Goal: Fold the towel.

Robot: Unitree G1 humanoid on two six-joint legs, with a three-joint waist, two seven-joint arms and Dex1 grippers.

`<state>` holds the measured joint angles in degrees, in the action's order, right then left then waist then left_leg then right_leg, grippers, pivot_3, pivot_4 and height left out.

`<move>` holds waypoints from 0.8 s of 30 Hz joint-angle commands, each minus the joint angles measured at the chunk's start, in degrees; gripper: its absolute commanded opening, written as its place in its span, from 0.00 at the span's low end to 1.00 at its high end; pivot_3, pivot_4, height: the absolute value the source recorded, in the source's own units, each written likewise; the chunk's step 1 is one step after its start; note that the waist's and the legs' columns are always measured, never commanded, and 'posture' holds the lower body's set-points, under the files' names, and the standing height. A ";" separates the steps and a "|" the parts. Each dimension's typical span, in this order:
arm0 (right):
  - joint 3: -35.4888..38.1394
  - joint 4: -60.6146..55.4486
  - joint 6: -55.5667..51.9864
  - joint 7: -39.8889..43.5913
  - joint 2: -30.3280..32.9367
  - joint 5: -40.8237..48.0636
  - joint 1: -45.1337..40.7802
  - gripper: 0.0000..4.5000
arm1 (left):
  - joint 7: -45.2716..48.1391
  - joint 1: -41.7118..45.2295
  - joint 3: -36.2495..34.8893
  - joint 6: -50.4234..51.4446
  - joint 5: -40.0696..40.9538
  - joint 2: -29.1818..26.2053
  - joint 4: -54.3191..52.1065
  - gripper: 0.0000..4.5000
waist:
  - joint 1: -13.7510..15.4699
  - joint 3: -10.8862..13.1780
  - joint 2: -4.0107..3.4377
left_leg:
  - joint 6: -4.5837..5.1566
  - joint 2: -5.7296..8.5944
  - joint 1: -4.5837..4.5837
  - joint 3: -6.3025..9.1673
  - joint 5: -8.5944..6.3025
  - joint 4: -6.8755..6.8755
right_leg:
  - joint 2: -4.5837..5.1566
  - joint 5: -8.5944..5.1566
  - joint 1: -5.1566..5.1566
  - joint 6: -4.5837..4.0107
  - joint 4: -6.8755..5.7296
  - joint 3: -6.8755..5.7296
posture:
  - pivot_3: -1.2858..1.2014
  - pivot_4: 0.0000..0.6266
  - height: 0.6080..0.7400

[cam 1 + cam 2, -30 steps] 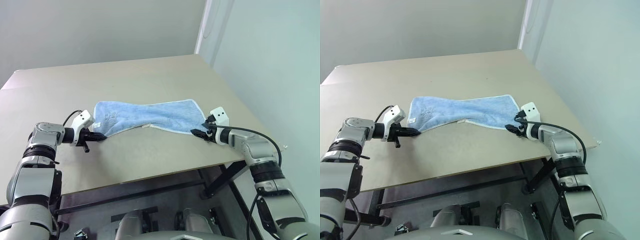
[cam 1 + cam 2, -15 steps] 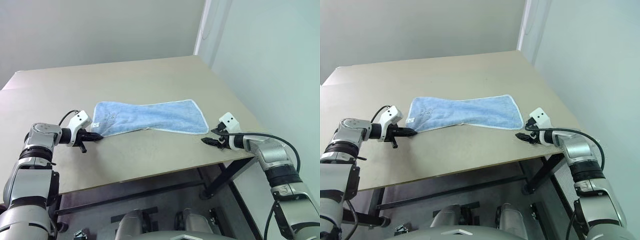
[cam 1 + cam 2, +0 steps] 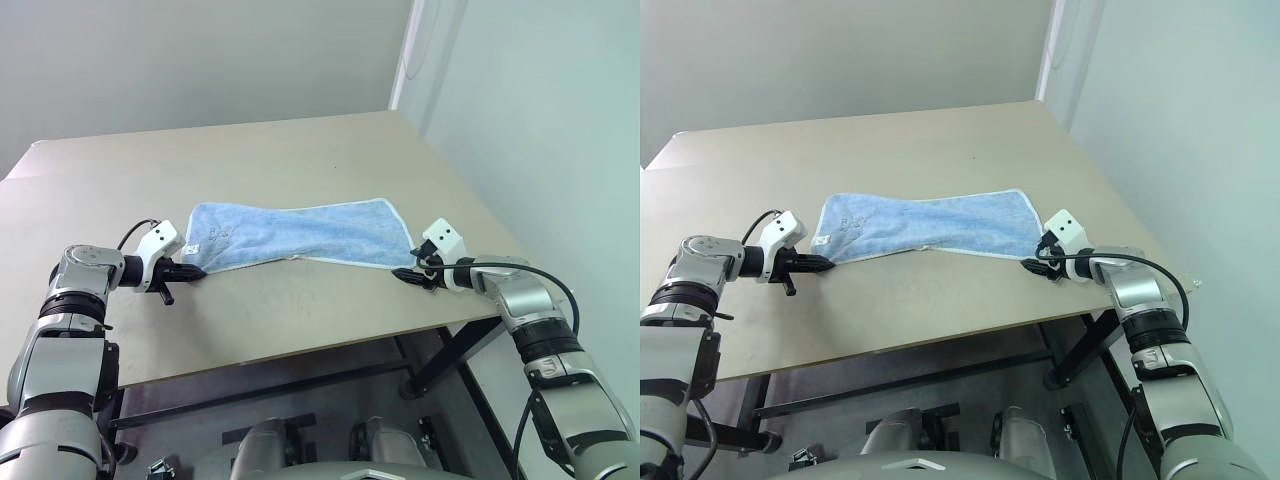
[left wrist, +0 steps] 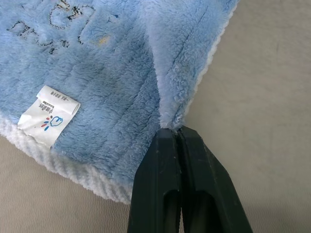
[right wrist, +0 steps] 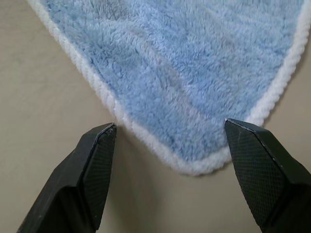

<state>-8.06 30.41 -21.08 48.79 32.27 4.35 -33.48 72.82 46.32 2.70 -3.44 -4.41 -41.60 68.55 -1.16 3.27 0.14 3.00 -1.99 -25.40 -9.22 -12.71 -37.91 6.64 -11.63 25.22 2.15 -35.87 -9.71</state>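
Observation:
The light blue towel (image 3: 300, 233) lies spread out, long side left to right, on the tan table (image 3: 300, 140). My left gripper (image 3: 192, 271) is shut on a pinched fold at the towel's near left corner (image 4: 171, 116). The white tag (image 4: 47, 115) and a dark embroidered mark (image 4: 48, 34) lie beside that grip. My right gripper (image 3: 405, 277) stands open just off the near right corner (image 5: 194, 162). That white-edged corner rests flat on the table between the two fingertips (image 5: 104, 133), touching neither.
The table's front edge (image 3: 300, 345) runs close below both grippers, and its right edge (image 3: 480, 225) is near the right arm. A pale wall (image 3: 520, 110) stands to the right. Bare tabletop stretches behind the towel.
My right gripper drew away from the towel's near right corner toward the table edge, then came back up to it, rolled. The towel's near edge settled flatter. The left gripper kept its grip and drew the corner slightly left.

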 commanded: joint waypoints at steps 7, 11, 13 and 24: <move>-1.92 4.27 -3.23 2.27 1.43 -2.92 -1.15 0.48 | -0.27 0.40 -0.27 -0.59 -0.08 -1.22 -0.45 0.00 | 0.03 -0.05 0.08 | 0.00 0.00 0.03 0.00 0.00 -0.02 | 0.02 0.01 -0.05 0.00 0.00 0.00 | 0.52 0.00 0.96; -1.16 4.59 -4.55 1.97 1.06 -2.56 -1.86 0.18 | -0.40 0.76 -0.35 -0.47 -0.14 -1.60 -0.13 0.00 | 0.21 -0.08 0.05 | 0.00 -0.01 0.01 0.00 0.00 -0.01 | 0.02 0.10 -0.13 0.03 0.11 0.00 | 0.52 0.00 0.96; -0.20 3.56 -5.58 1.99 0.91 -1.56 -2.38 0.04 | -0.38 0.93 -0.36 -0.40 -0.13 -1.63 -0.02 0.00 | 0.61 -0.13 0.13 | 0.00 -0.09 -0.19 -0.04 -0.01 0.12 | -0.10 0.29 -0.41 0.01 -0.07 0.10 | 0.52 0.00 0.96; 18.44 -28.25 -26.85 11.25 7.63 24.30 -1.65 0.01 | 1.76 7.79 -7.48 9.45 6.94 -3.65 0.08 0.00 | -0.70 -0.16 0.43 | -0.76 0.15 -1.09 0.95 0.50 -0.19 | 0.65 -5.74 -1.15 0.10 -4.16 0.33 | 0.52 0.00 0.96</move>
<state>7.33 6.01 -46.01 59.43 39.04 24.80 -33.35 74.72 52.26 -3.01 5.09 0.90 -44.06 69.40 -1.86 3.11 0.57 2.36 -1.85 -26.49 -8.21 -12.27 -38.11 7.30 -17.30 23.99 2.31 -39.88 -9.56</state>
